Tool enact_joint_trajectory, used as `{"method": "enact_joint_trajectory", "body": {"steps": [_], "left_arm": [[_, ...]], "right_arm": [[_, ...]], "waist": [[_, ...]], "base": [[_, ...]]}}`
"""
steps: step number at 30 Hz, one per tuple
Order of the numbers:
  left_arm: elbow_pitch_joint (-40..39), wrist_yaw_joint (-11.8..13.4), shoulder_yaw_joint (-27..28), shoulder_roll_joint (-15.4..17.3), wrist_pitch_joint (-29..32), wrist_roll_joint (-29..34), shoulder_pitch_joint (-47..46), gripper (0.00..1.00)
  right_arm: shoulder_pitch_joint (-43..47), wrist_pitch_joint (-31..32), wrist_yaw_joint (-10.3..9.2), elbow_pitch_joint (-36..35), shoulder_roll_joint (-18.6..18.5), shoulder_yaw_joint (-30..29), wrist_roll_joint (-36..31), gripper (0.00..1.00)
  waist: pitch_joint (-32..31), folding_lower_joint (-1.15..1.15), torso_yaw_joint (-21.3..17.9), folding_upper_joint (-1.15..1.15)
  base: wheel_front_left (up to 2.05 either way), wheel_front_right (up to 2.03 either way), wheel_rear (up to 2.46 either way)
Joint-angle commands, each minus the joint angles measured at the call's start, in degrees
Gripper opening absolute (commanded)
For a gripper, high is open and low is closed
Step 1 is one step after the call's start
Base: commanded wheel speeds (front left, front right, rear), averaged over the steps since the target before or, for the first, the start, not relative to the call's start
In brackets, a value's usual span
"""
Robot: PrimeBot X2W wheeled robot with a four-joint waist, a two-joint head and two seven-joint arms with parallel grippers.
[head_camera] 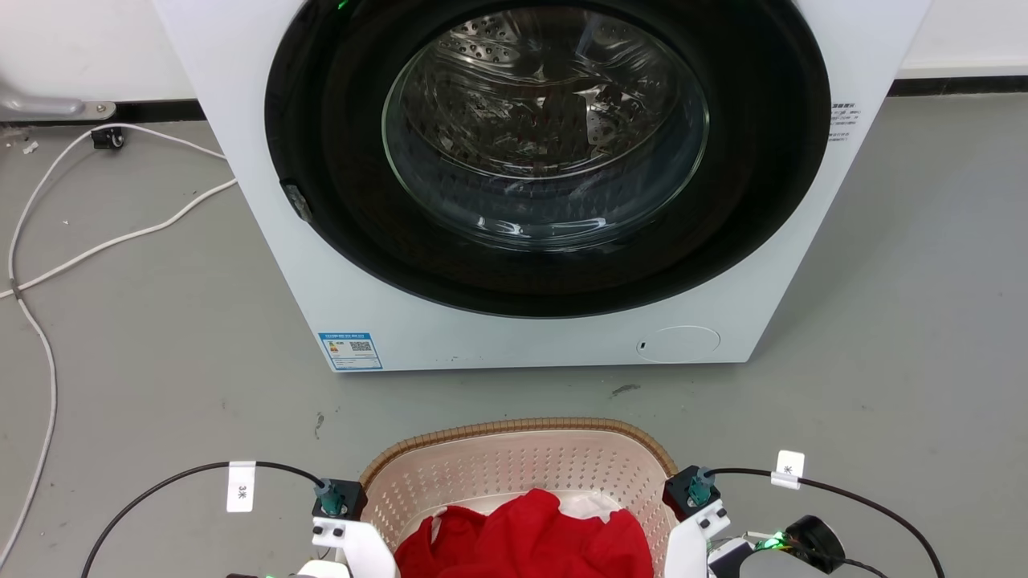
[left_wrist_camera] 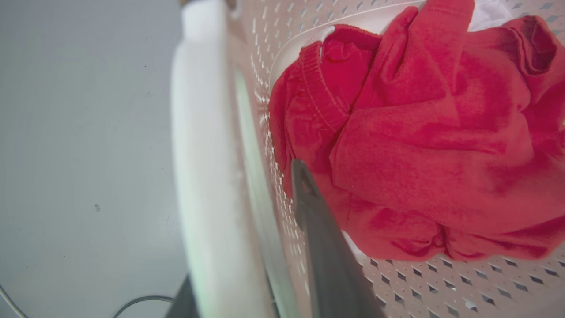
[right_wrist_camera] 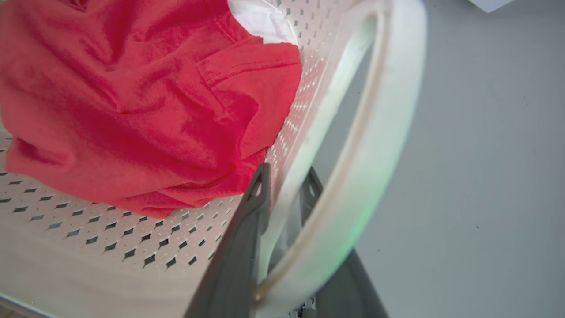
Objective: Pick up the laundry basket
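The laundry basket (head_camera: 514,461), pale pink with perforated walls and a brown woven rim, sits on the floor at the bottom centre of the head view, in front of the washer. A red garment (head_camera: 526,538) lies in it over something white. My left gripper (left_wrist_camera: 247,198) straddles the basket's left side: one dark finger (left_wrist_camera: 320,247) is inside against the wall, and the other is outside the white handle (left_wrist_camera: 201,176), its tip hidden. My right gripper (right_wrist_camera: 287,176) grips the right wall, one finger (right_wrist_camera: 249,225) inside and the other behind the white handle loop (right_wrist_camera: 375,168).
The white front-loading washer (head_camera: 498,337) stands close behind the basket with its round glass door (head_camera: 546,128) shut. White cables (head_camera: 48,265) trail across the grey floor at the left. Black cables (head_camera: 867,502) loop from both wrists.
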Motion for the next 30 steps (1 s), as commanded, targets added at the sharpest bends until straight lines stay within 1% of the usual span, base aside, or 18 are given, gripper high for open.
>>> {"method": "enact_joint_trajectory", "body": {"steps": [1,30], "left_arm": [[-0.1,-0.1,-0.6,0.4,-0.2,0.1,0.4,0.0],[-0.1,-0.1,-3.1,0.8,-1.1,-2.4,-0.2,0.0]], "right_arm": [[0.0,-0.4,0.0,-0.1,0.0,0.7,0.4,0.0],[-1.1,-1.6,0.0,0.8,0.0,4.8,4.3,0.0]], "waist": [[-0.1,0.0,0.0,0.0],[0.1,0.0,0.1,0.0]], "base": [[0.0,0.0,0.0],[0.0,0.0,0.0]]}}
